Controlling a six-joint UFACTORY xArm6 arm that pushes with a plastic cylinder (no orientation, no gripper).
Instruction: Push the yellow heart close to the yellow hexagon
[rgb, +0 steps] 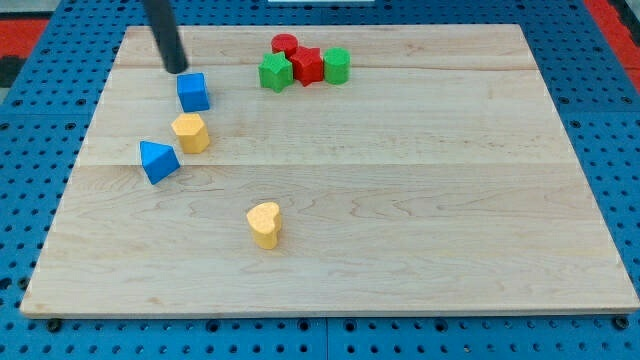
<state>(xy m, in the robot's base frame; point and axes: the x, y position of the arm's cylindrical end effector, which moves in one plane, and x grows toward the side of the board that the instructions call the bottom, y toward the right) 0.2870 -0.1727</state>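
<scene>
The yellow heart (265, 224) lies in the lower middle of the wooden board (420, 200). The yellow hexagon (190, 132) sits at the upper left, well apart from the heart. My tip (177, 69) is at the view's upper left, just above and left of the blue cube (193, 92), far from the heart. The rod rises out of the view's top.
A blue triangular block (158, 161) lies just below and left of the hexagon. At the top middle, a green star-like block (275, 72), a red cylinder (285, 44), a red block (307, 65) and a green cylinder (336, 65) cluster together.
</scene>
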